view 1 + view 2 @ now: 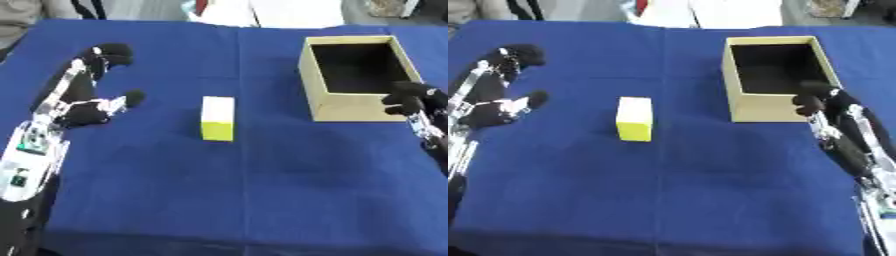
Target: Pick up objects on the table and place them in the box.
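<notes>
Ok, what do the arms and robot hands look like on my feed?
Both robot hands, left and right, have black rounded fingertips on slim silver-and-black fingers. The left forearm is silver-white with small green markings, turning black lower down. The right forearm is black with silver links.

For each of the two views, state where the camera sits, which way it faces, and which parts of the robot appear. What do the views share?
Left eye view: head camera, looking down at the blue table; left hand shows fully, right hand at the edge.
Right eye view: same head, same downward look; right forearm shows more fully.
Shared: yellow-and-white block, open box, both hands.
</notes>
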